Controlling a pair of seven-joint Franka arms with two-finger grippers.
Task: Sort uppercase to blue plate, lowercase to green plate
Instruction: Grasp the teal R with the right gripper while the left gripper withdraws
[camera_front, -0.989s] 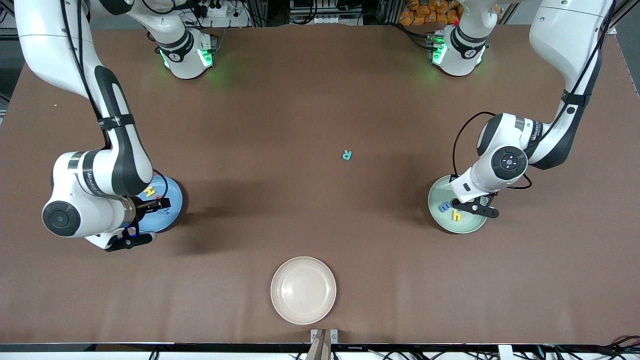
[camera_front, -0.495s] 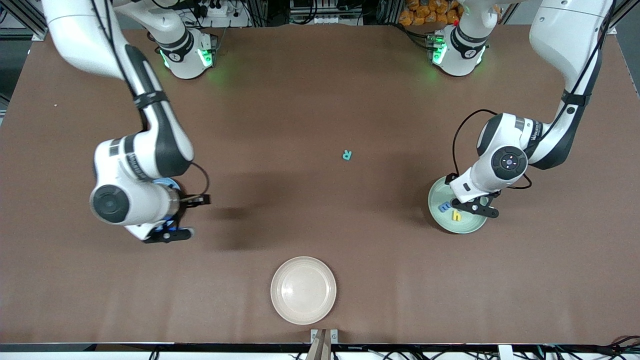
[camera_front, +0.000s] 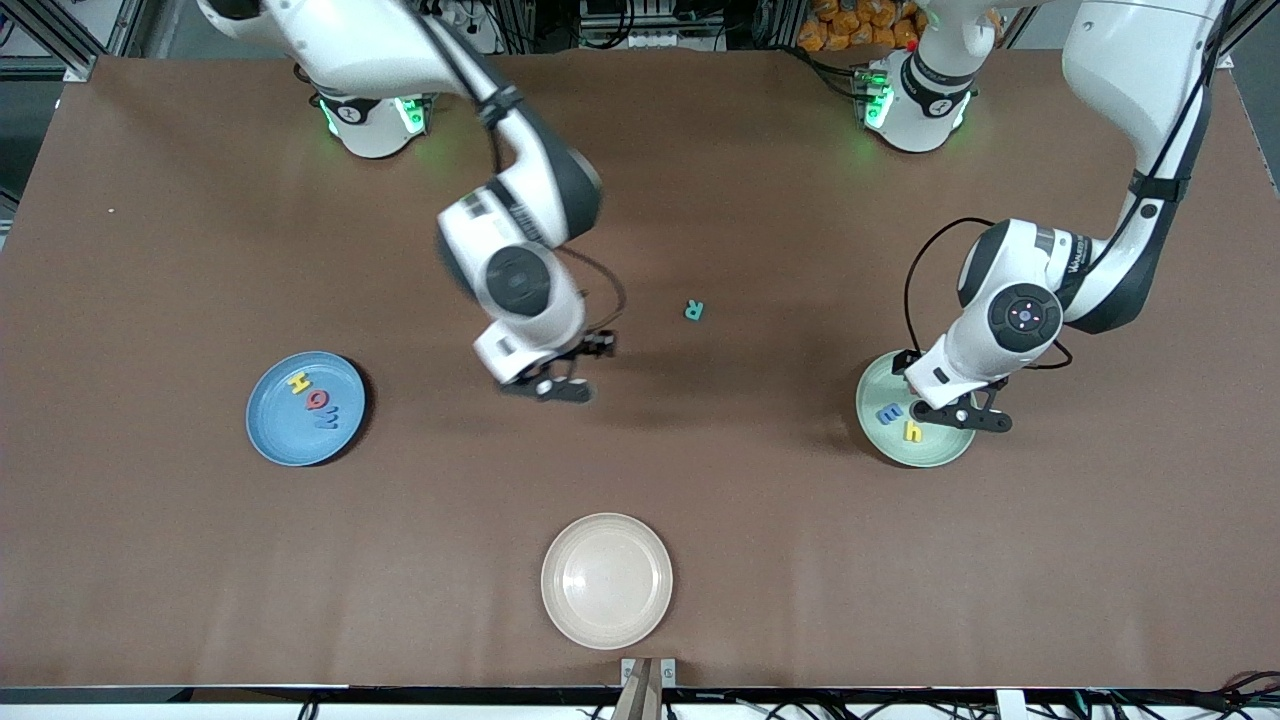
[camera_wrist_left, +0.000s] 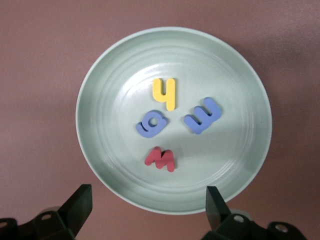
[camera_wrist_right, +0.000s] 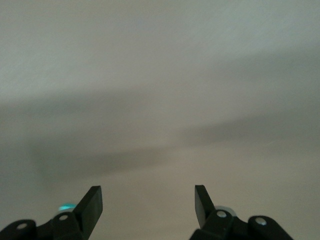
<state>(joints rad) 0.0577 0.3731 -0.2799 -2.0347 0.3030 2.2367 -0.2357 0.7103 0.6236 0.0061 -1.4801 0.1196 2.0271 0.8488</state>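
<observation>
The blue plate (camera_front: 270, 440) holds a yellow H (camera_front: 298, 382), a red Q (camera_front: 317, 399) and a blue W (camera_front: 328, 418). A teal R (camera_front: 694, 311) lies alone on the table's middle. My right gripper (camera_front: 600, 345) is open and empty over bare table beside the R; its wrist view shows its jaws (camera_wrist_right: 147, 202) over plain table. The green plate (camera_front: 940, 455) holds a yellow h (camera_wrist_left: 165, 93), a blue g (camera_wrist_left: 152, 123), a blue m and a red w (camera_wrist_left: 160, 158). My left gripper (camera_front: 915, 365) hovers open and empty over that plate's rim (camera_wrist_left: 148, 205).
A cream plate (camera_front: 607, 580) sits empty near the front camera's edge of the table, midway between the two arms' ends. Brown table surface (camera_front: 760, 520) lies between the plates.
My right arm has swung from over the blue plate to the table's middle near the R, uncovering the H, Q and W. My left arm has barely moved.
</observation>
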